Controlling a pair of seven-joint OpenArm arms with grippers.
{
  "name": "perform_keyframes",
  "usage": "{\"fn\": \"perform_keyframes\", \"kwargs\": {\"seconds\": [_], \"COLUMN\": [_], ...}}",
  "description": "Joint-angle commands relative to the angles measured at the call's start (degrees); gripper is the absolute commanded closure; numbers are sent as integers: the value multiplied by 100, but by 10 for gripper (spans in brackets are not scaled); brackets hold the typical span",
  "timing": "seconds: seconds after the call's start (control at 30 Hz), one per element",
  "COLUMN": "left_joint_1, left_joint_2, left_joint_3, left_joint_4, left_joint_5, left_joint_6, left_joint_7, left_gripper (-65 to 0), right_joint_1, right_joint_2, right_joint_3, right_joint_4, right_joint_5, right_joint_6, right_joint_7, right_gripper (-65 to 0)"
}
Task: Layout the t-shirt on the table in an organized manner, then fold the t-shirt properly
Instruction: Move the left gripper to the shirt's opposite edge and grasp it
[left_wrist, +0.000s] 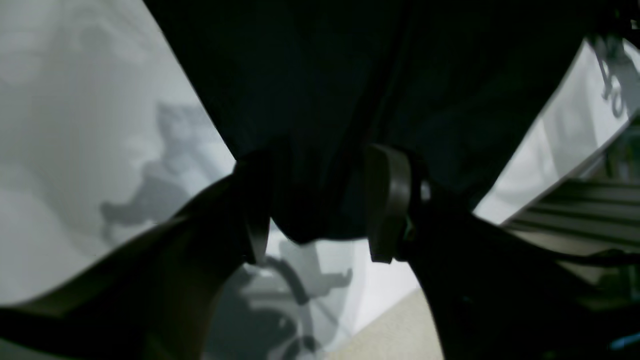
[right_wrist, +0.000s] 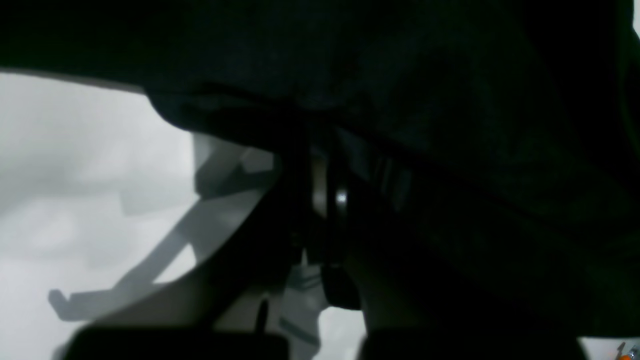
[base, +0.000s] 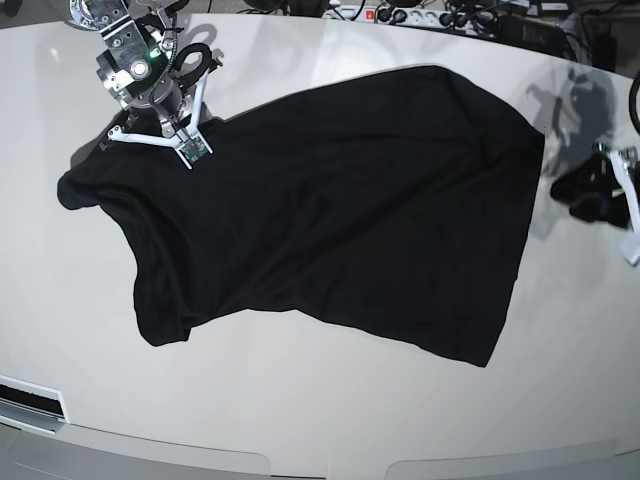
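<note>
Plain black soft-fabric t-shirt is lying spread, wrinkled, on glossy white surface. Left tool is moving part open toward a cloth edge; right tool is pinching shirt fabric.

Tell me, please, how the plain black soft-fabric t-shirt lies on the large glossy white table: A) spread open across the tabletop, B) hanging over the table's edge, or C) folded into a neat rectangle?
A: the base view shows the t-shirt opened out across the table, skewed and slightly wrinkled, with no neat fold made and none of it over the edge.
</note>
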Motion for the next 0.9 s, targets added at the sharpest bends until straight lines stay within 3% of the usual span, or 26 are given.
{"fn": "perform_keyframes", "kwargs": {"seconds": [0.0,0.13,0.3,0.6,0.87], "left_joint_1": [20,59,-363,-1290,-1891], "left_joint_2": [-151,-162,-188,-186,-184], "left_joint_3": [-35,520,1814,3589,4699], "left_joint_4": [68,68,66,-105,-883], "left_joint_5": [44,767,1971,3036,3346], "left_joint_6": [-30,-30,-30,-30,-30], "left_joint_7": [-98,-304,-748,-1132,-1176], "left_gripper": [-312,-312,-312,-312,-312], "right_joint_1": [-81,-74,-17,-17,-20], "right_joint_2": [74,74,74,74,74], "right_joint_3": [15,15,15,15,15], "right_joint_4": [-105,-105,-105,-105,-107], "right_joint_5": [26,162,389,391,391], "right_joint_6": [44,46,48,-20,-15], "right_joint_7": [-426,-424,-428,-494,-494], "right_gripper": [0,0,0,0,0]}}
